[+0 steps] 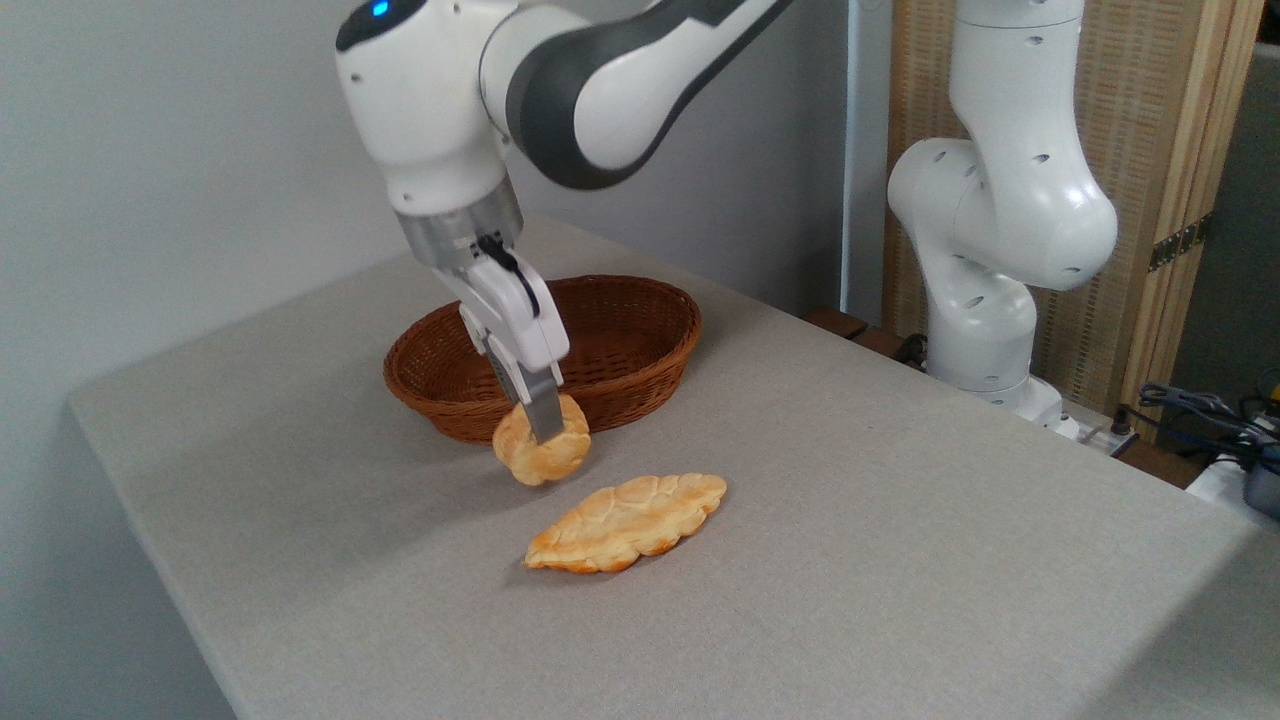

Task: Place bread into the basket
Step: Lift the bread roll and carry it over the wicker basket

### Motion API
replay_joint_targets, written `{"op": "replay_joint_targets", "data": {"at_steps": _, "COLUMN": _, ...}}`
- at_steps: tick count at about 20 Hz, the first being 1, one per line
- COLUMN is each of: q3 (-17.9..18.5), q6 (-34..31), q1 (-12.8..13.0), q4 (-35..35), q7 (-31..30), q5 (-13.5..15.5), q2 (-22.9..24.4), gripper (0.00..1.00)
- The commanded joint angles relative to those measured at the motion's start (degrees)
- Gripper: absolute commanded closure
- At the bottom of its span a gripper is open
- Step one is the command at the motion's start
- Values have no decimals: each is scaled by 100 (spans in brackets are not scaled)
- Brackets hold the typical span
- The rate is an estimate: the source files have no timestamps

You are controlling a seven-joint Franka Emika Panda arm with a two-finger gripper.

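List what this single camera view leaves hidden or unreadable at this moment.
- Far end effector finger: tip hidden behind the bun; only its upper part shows.
- Bun off the table or touching it: unclear from this angle.
- Basket floor: partly covered by the end effector and the near rim.
- Arm upper links: cut off by the top edge.
- Cables at right: cut by the edge, too small to identify.

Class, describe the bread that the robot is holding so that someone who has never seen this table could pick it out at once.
Start at the brown wicker basket near the back of the grey table. Just in front of its near wall, the white arm's tool grips a small round bun, golden-tan and lumpy. The only other bread, a flat leaf-shaped piece, is longer and lies on the table nearer the camera, with nothing holding it.
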State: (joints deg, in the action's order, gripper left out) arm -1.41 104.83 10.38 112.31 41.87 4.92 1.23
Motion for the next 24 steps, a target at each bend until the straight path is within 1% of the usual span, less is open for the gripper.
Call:
{"op": "replay_joint_targets", "data": {"at_steps": 1, "q3": 10, "q6": -77, "q1": 43, "q4": -104, "q7": 23, "q5": 35, "q2": 368, "gripper": 76}}
{"op": "replay_joint_targets", "data": {"at_steps": 5, "q3": -43, "q6": -77, "q1": 61, "q4": -104, "q7": -21, "q5": 96, "q2": 571, "gripper": 76}}
{"op": "replay_joint_targets", "data": {"at_steps": 6, "q3": -130, "q6": -77, "q1": 61, "q4": -104, "q7": -91, "q5": 227, "q2": 632, "gripper": 76}}
{"op": "replay_joint_targets", "data": {"at_steps": 8, "q3": -184, "q6": -164, "q1": 61, "q4": -104, "q7": -118, "q5": 351, "q2": 711, "gripper": 75}}
{"op": "replay_joint_targets", "data": {"at_steps": 10, "q3": -219, "q6": -331, "q1": 61, "q4": -104, "q7": -100, "q5": 386, "q2": 738, "gripper": 75}}
{"op": "replay_joint_targets", "data": {"at_steps": 12, "q3": -377, "q6": -490, "q1": 61, "q4": -104, "q7": -118, "q5": 518, "q2": 738, "gripper": 75}}
{"op": "replay_joint_targets", "data": {"at_steps": 14, "q3": -447, "q6": -507, "q1": 61, "q4": -77, "q7": -153, "q5": 659, "q2": 738, "gripper": 73}}
{"op": "replay_joint_targets", "data": {"at_steps": 15, "q3": -456, "q6": -534, "q1": 78, "q4": -51, "q7": -197, "q5": 746, "q2": 721, "gripper": 71}}
{"op": "replay_joint_targets", "data": {"at_steps": 16, "q3": -456, "q6": -543, "q1": 122, "q4": -42, "q7": -214, "q5": 773, "q2": 703, "gripper": 71}}
{"op": "replay_joint_targets", "data": {"at_steps": 17, "q3": -456, "q6": -586, "q1": 244, "q4": -16, "q7": -249, "q5": 817, "q2": 677, "gripper": 71}}
{"op": "replay_joint_targets", "data": {"at_steps": 18, "q3": -456, "q6": -595, "q1": 306, "q4": -16, "q7": -285, "q5": 817, "q2": 650, "gripper": 71}}
{"op": "replay_joint_targets", "data": {"at_steps": 19, "q3": -456, "q6": -604, "q1": 446, "q4": 28, "q7": -363, "q5": 817, "q2": 607, "gripper": 71}}
{"op": "replay_joint_targets", "data": {"at_steps": 21, "q3": -456, "q6": -604, "q1": 631, "q4": 72, "q7": -512, "q5": 817, "q2": 501, "gripper": 71}}
{"op": "replay_joint_targets", "data": {"at_steps": 22, "q3": -448, "q6": -604, "q1": 684, "q4": 81, "q7": -557, "q5": 817, "q2": 457, "gripper": 71}}
{"op": "replay_joint_targets", "data": {"at_steps": 24, "q3": -447, "q6": -604, "q1": 825, "q4": 90, "q7": -671, "q5": 817, "q2": 325, "gripper": 65}}
